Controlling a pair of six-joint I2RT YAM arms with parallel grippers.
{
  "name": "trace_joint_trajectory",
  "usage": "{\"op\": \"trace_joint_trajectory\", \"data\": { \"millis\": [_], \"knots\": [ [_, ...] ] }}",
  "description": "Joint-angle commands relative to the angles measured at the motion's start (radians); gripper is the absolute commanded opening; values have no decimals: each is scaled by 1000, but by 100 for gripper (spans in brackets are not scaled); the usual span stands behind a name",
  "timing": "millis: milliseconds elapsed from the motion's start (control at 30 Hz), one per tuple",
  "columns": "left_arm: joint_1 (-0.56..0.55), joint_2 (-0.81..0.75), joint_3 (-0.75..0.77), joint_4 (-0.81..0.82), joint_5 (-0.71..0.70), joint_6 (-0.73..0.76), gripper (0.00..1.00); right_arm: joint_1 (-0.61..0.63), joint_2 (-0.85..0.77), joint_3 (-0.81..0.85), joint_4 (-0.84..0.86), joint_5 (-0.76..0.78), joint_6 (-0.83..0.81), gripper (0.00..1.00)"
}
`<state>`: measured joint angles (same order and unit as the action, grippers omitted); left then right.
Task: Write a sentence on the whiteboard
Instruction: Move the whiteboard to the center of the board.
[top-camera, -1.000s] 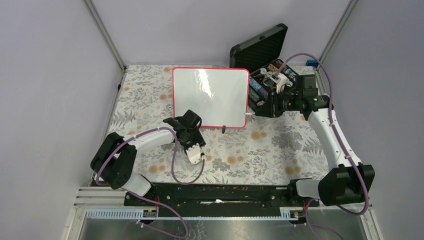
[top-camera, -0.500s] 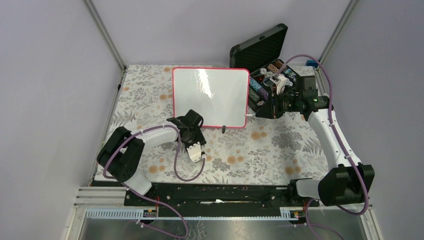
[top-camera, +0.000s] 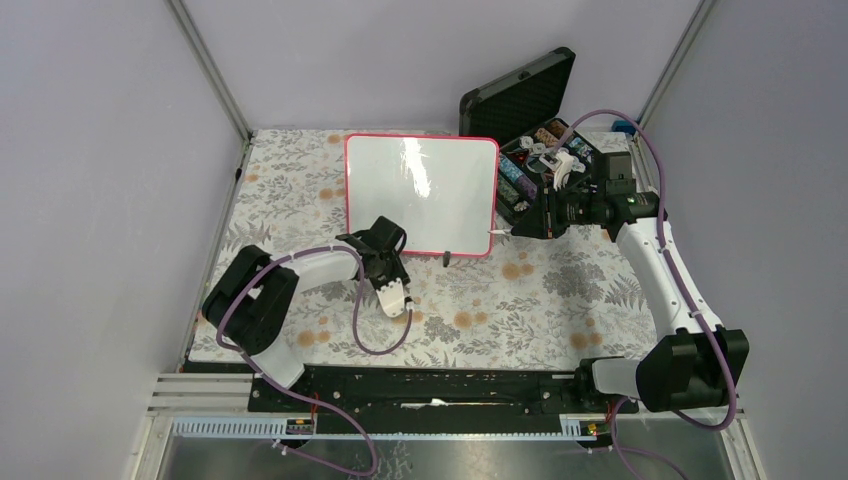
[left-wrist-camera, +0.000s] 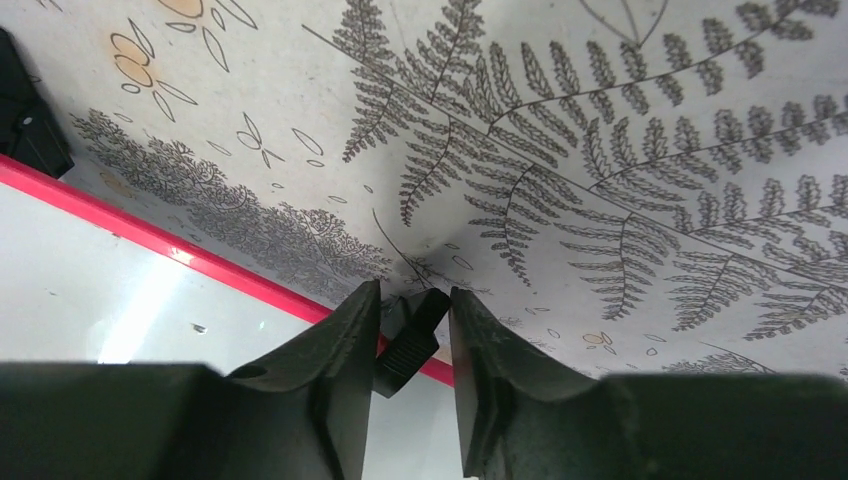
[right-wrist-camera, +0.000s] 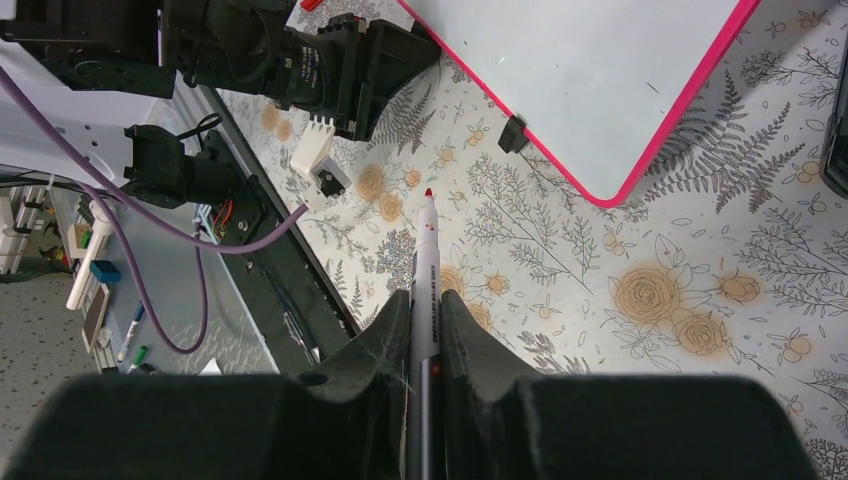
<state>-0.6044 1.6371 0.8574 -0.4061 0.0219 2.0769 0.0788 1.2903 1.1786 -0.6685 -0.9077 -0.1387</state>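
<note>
1. Whiteboard (top-camera: 420, 195) lying face up on the desk (top-camera: 520, 300), far of centre, long side running left to right. Face blank; sentence not yet begun.
2. Right tool (right-wrist-camera: 424, 300) clamped on a red-tipped marker (right-wrist-camera: 427, 250), uncapped, tip projecting well past the fingers.
3. Marker's long axis pointed leftward at the board's near right corner. Tip just beside that corner, over the floral cloth; no contact with the board visible in the right wrist view.
4. Left tool (left-wrist-camera: 413, 305) at the board's near edge, left of middle, fingers either side of a small black foot (left-wrist-camera: 408, 340). Gap narrow; cannot tell whether pressed onto the foot or merely straddling it.
5. Judged: right arm the writing arm, the left the nearer one to the open face. Whole writing field lying left of and beyond the tip, so a carry toward the far left corner and a descent needed before the first stroke.
6. Judged risk: board sliding under pen pressure if not steadied at the foot. Open black case (top-camera: 520, 95) close beside the board's right edge, near the right wrist.
</note>
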Motion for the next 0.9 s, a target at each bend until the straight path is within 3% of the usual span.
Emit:
{"op": "trace_joint_trajectory", "data": {
  "millis": [0, 200, 300, 867],
  "knots": [
    [9, -1, -7, 36, 22, 224, 29, -7, -14, 10, -13, -28, -22, 0],
    [-3, -31, -33, 19, 41, 251, 11, -7, -16, 10, -14, -29, -27, 0],
    [-19, -52, -48, -2, 55, 249, 7, -7, -14, 9, -13, -31, -27, 0],
    [-182, -73, 47, -198, 46, 89, 0, -8, -30, 7, -13, -41, -32, 0]
  ]
}}
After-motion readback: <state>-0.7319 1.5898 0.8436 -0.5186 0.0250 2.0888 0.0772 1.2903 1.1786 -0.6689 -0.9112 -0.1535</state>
